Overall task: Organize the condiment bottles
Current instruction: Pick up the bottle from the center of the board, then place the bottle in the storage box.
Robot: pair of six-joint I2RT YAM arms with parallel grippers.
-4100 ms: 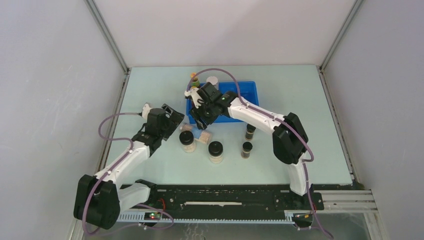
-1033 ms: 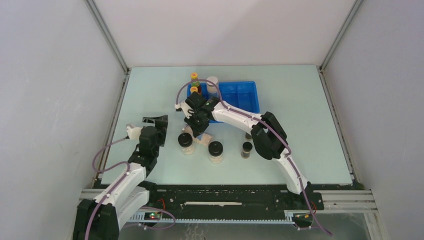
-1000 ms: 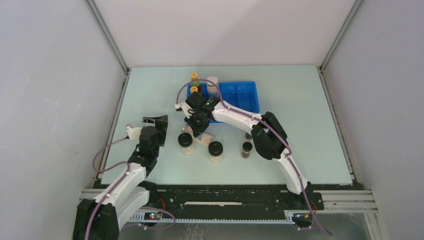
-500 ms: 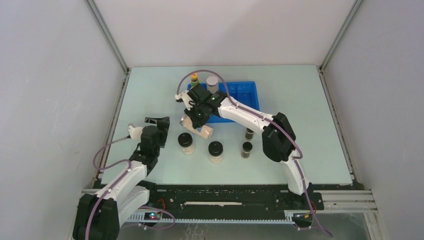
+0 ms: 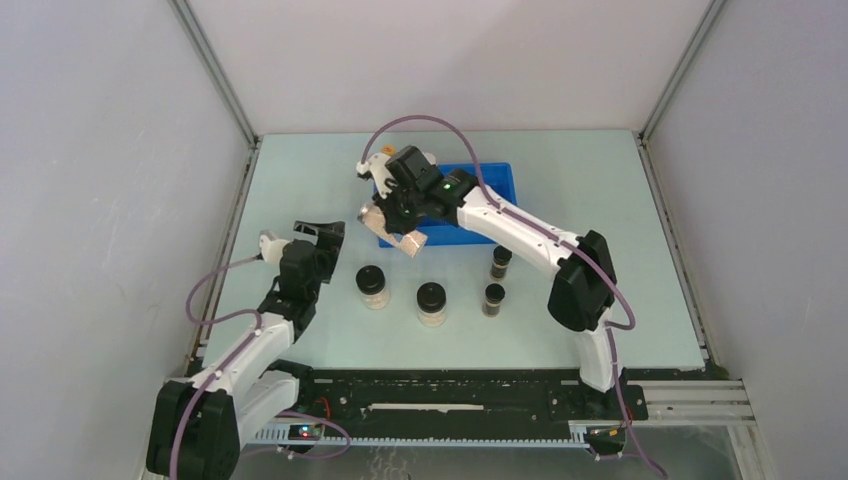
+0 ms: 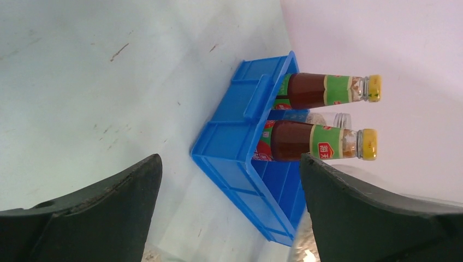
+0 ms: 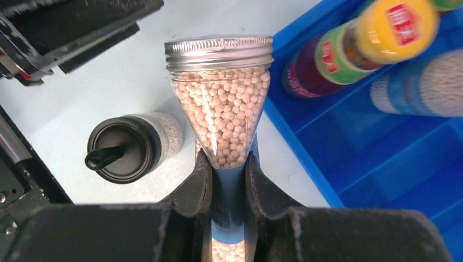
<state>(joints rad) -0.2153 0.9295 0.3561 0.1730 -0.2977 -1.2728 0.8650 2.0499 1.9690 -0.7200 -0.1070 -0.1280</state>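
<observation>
Top external view: the right pincer is clamped on a silver-lidded jar. It holds that jar tipped on its side just off the near-left corner of the blue tray, which sits toward the middle of the tabletop's far edge.

Over to the right wrist camera: both fingers squeeze the jar's blue-banded middle. The body full of pale beads and the silver lid stick out beyond the fingertips.

Below it stands a black-lidded jar, upright on the tabletop. A second black-lidded jar stands beside it, a little closer to the near edge. To their right a dark vial and a second dark vial stand upright, one behind the other.

Now the left wrist camera: the left pincer is spread wide with nothing between its jaws, out toward the left edge of the tabletop. It looks straight at the tray's left end.

Inside that end a tall bottle and a second tall bottle stand side by side, with red and green labels and yellow caps. A second silver-lidded jar is in the tray too, right next to them, blurred in this shot.
</observation>
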